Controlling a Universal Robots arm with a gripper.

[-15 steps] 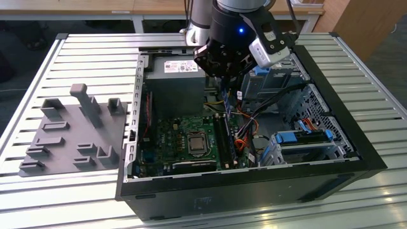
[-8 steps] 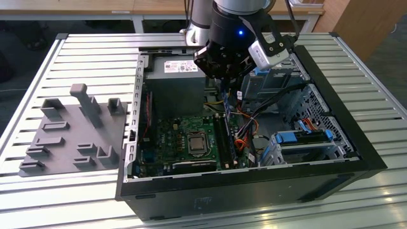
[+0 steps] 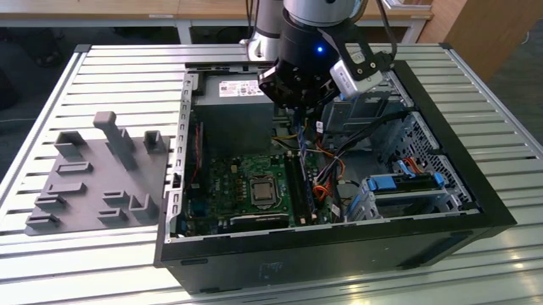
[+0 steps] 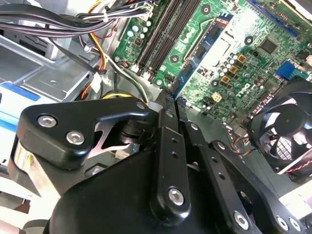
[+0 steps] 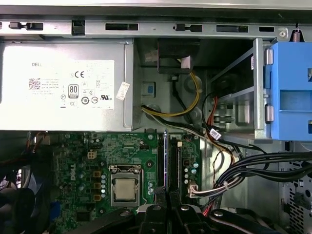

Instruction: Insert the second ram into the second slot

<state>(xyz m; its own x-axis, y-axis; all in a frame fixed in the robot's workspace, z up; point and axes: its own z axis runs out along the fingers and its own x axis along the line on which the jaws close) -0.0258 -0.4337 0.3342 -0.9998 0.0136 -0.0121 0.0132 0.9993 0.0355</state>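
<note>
My gripper (image 3: 299, 117) hangs over the open computer case (image 3: 475, 190), above the motherboard (image 3: 229, 187). It is shut on the second ram (image 4: 197, 51), a thin blue circuit stick that sticks out beyond the fingertips toward the board. In the first wrist view the ram (image 5: 165, 156) shows edge-on, running along the long dark memory slots (image 5: 174, 163) just beside it. In the second wrist view the slots (image 4: 163, 31) lie beyond the stick. From the exterior view the slots (image 3: 301, 190) are below the gripper. I cannot tell whether the stick touches a slot.
The grey power supply (image 5: 63, 83) fills the case's back. The processor socket (image 5: 125, 189) sits beside the slots. Black cable bundles (image 5: 253, 165) and light-blue drive brackets (image 3: 407, 181) crowd the other side. A fan (image 4: 287, 126) is near. A grey fixture plate (image 3: 93, 184) lies outside.
</note>
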